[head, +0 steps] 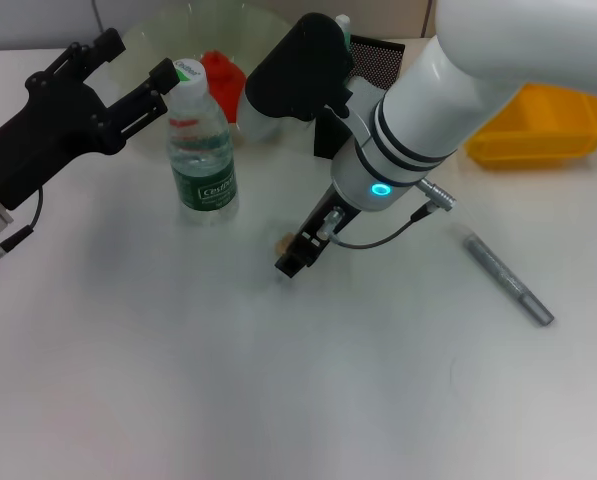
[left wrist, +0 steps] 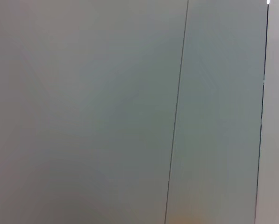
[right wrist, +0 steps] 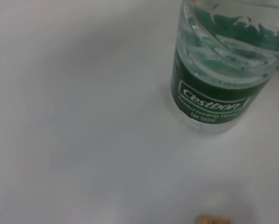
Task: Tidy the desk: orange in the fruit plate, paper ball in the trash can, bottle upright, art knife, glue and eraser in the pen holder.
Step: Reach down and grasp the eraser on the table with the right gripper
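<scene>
White desk (head: 178, 380), bottle (head: 202, 150) upright.

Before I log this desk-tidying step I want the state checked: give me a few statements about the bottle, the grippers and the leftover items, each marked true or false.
1. The bottle stands upright on the table. True.
2. The left gripper is clamped on the bottle. False: it is open beside the cap.
3. The right gripper is low over the table near a small tan object. True.
4. The silver art knife is in the pen holder. False: it lies on the table.
</scene>
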`<state>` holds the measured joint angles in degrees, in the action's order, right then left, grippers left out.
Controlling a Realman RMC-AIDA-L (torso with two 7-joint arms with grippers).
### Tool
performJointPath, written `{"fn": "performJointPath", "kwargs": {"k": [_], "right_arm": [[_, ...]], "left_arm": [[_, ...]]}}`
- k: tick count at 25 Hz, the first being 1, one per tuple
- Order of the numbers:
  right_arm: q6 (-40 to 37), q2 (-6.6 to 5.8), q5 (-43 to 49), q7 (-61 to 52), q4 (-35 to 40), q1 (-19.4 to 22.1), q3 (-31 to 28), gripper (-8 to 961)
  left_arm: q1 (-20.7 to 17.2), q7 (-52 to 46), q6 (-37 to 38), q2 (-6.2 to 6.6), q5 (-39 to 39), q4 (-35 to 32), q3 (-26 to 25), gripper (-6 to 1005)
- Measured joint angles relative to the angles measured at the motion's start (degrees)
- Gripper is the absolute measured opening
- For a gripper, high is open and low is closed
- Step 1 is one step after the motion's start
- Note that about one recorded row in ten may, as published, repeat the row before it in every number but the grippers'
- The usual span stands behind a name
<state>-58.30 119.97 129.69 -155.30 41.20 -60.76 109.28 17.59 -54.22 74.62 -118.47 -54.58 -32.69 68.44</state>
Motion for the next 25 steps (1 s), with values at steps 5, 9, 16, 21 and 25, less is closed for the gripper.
{"fn": "performJointPath", "kwargs": {"k": [5,9,16,21,25], "right_arm": [[0.5,0.00,0.0,-0.2,-0.8,0.0,0.0,560],[0.9,0.00,-0.2,-0.3,-0.8,0.2,0.1,494],[1.3,0.00,-0.8,-0.3,-0.8,-0.1,0.7,425],[1.9,0.00,-0.9,-0.3,-0.8,-0.1,1.3,391],[2.6,0.00,-0.9,-0.3,-0.9,0.1,1.4,396]], "left_arm": [[0.0,0.0,0.0,0.00,0.0,0.0,0.3,797],[0.0,0.0,0.0,-0.06,0.0,0.0,0.4,797],[0.3,0.0,0.0,-0.09,0.0,0.0,0.5,797],[0.5,0.0,0.0,-0.09,0.0,0.0,0.5,796],[1.1,0.1,0.0,-0.09,0.0,0.7,0.5,796]]}}
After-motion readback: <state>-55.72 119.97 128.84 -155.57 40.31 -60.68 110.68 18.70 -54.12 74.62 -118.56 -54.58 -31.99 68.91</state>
